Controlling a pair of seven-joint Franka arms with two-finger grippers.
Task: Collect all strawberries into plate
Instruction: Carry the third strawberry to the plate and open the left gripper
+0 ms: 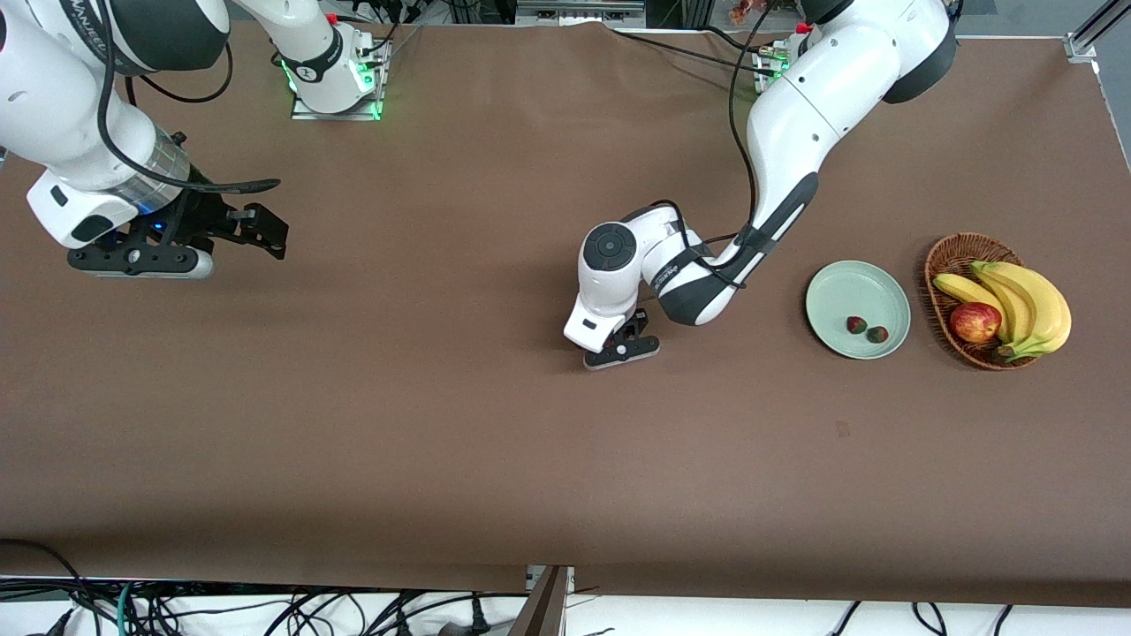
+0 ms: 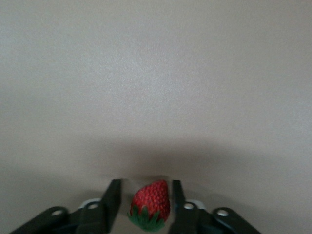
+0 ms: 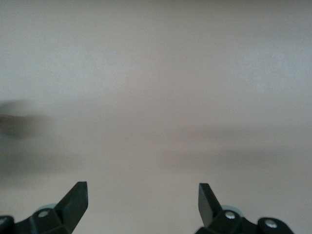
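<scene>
One strawberry (image 2: pixel 152 201), red with a green leafy top, lies on the brown table between the fingers of my left gripper (image 2: pixel 145 185). The fingers stand close on either side of it, with a narrow gap on one side. In the front view the left gripper (image 1: pixel 620 350) is down at the table's middle and hides this berry. Two more strawberries (image 1: pixel 855 325) (image 1: pixel 876 334) lie in the pale mint-green plate (image 1: pixel 839 287), toward the left arm's end. My right gripper (image 1: pixel 263 231) is open and empty above the table at the right arm's end, and waits.
An oval wicker basket (image 1: pixel 950 252) with bananas (image 1: pixel 1029 305) and a red-yellow apple (image 1: pixel 975 321) stands beside the plate, at the left arm's end of the table. A black cable runs along the left arm. The right wrist view shows only bare table under the right gripper (image 3: pixel 141 189).
</scene>
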